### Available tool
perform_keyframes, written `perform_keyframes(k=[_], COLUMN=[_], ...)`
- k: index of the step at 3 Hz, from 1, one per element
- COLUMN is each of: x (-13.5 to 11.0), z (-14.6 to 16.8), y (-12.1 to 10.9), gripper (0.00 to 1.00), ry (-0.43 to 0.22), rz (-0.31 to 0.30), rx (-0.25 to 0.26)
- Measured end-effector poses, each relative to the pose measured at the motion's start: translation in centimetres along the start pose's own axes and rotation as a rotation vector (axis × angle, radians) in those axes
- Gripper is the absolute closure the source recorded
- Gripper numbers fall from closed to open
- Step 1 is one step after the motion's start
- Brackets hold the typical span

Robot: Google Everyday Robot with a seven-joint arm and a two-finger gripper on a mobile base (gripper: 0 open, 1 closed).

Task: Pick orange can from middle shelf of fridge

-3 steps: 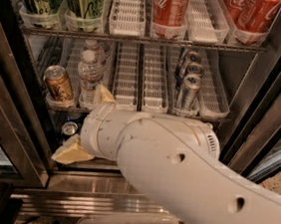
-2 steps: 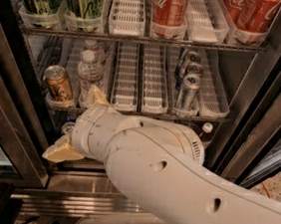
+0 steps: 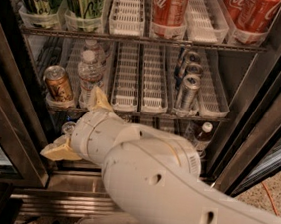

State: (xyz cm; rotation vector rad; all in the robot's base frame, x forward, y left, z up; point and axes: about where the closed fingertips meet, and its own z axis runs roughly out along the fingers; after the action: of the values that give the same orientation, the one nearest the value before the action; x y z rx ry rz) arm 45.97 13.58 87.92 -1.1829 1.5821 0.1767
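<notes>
**Fridge door open, orange can not yet taken**

Nearest to the view is my white arm [image 3: 172, 192], which crosses in front of the stainless base of the fridge [image 3: 9, 120]. My gripper [image 3: 70, 121] is at the left, just below the front edge of the middle shelf [image 3: 150, 114]. Its two yellowish fingers [image 3: 59, 150] are spread wide and hold nothing. A little farther, the orange can [image 3: 57, 83] stands upright at the left end of this shelf, just beside a water bottle [image 3: 89, 71]. Slim silver cans [image 3: 188, 89] are to the right. I judge the approach is almost done. What is left is to rise to the can, close on it and pull it out.
</notes>
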Motion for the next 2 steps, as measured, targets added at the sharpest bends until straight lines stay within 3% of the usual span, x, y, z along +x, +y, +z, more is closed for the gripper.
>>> perform_keyframes(k=[2], x=[0.12], z=[1.60], y=[2.05], gripper=[0.00], ry=[-0.108], rz=[0.137], rx=[0.127])
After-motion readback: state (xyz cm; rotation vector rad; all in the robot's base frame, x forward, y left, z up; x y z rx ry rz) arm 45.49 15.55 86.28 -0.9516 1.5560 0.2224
